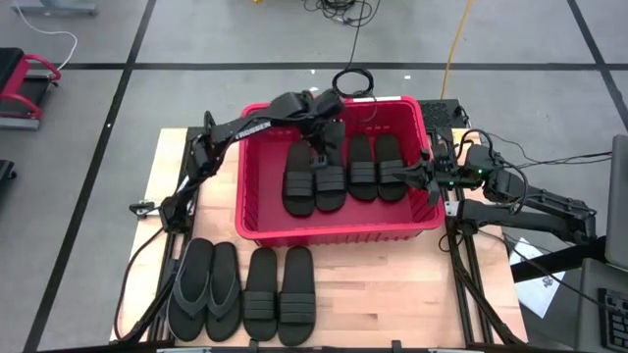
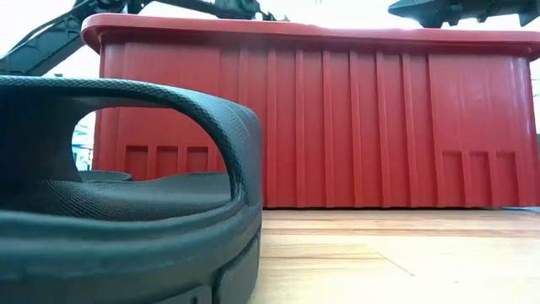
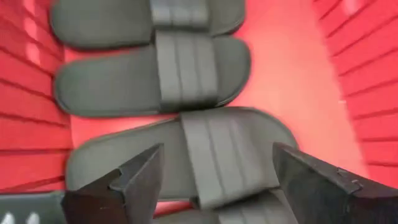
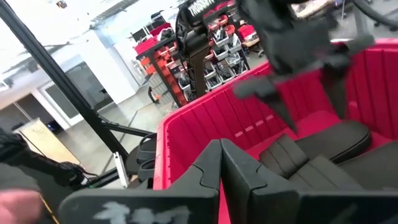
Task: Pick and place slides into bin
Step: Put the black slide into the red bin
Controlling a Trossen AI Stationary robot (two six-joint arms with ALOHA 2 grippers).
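Note:
The red bin (image 1: 339, 230) stands mid-table and holds four black strap slides side by side (image 1: 299, 176) (image 1: 331, 178) (image 1: 362, 167) (image 1: 391, 167). My left gripper (image 1: 321, 147) is open above the second slide from the left (image 3: 211, 155). Its fingers are spread along that slide's length, above it, without touching it. My right gripper (image 1: 417, 176) is shut and empty over the bin's right rim, and it also shows in the right wrist view (image 4: 221, 163). Two greyer flip-flops (image 1: 204, 289) and two strap slides (image 1: 280, 294) lie flat on the table in front of the bin.
In the low view one strap slide (image 2: 126, 211) lies close to the camera, in front of the bin's near wall (image 2: 337, 127). Bare wood (image 1: 392, 294) lies at the table's near right. Cables (image 1: 351, 78) lie on the floor beyond the table's far edge.

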